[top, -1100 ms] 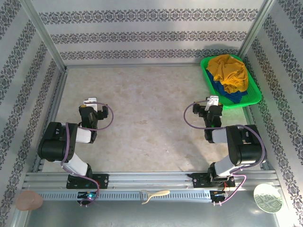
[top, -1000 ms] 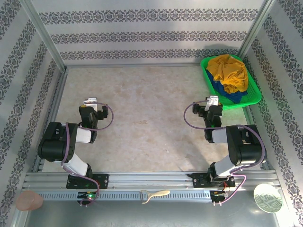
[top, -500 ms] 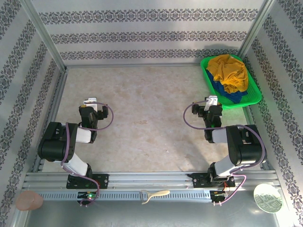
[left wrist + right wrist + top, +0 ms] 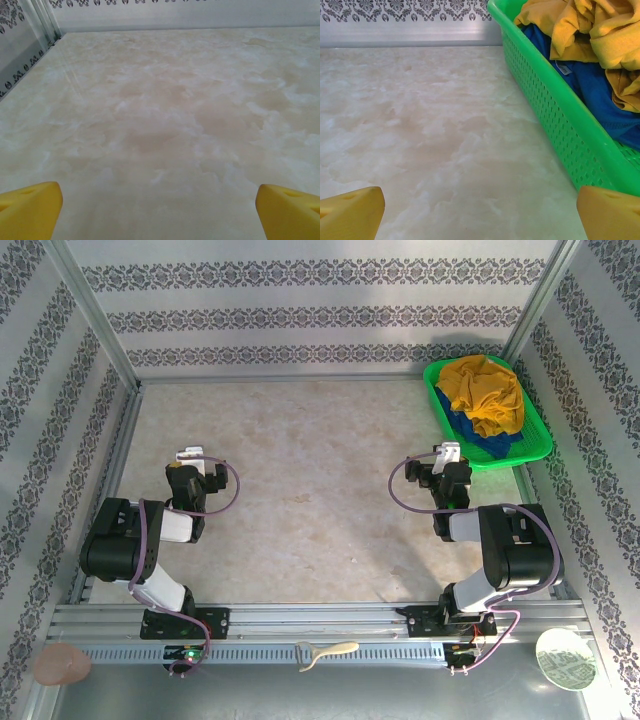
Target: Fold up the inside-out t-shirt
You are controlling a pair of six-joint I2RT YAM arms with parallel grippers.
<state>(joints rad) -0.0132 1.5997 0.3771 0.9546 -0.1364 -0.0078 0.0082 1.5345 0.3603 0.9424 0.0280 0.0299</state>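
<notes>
The inside-out t-shirt [image 4: 487, 392], mustard yellow, lies crumpled in a green basket [image 4: 535, 445] at the table's far right, on top of a deep-blue garment [image 4: 487, 442]. The right wrist view has the t-shirt [image 4: 580, 22] heaped over the blue cloth [image 4: 592, 95] inside the basket wall [image 4: 545, 105]. My right gripper [image 4: 450, 453] hangs open just left of the basket's near end, nothing between its yellow fingertips [image 4: 352, 212]. On the left side of the table my left gripper [image 4: 190, 455] stands open over bare marble, its yellow fingertips [image 4: 30, 210] wide apart.
The marble-patterned tabletop [image 4: 310, 490] lies between the two arms. Patterned walls and metal posts close in the back and both sides. On the front rail lie a cream tool [image 4: 325, 652], a brown disc [image 4: 60, 664] and a white round dish [image 4: 566, 660].
</notes>
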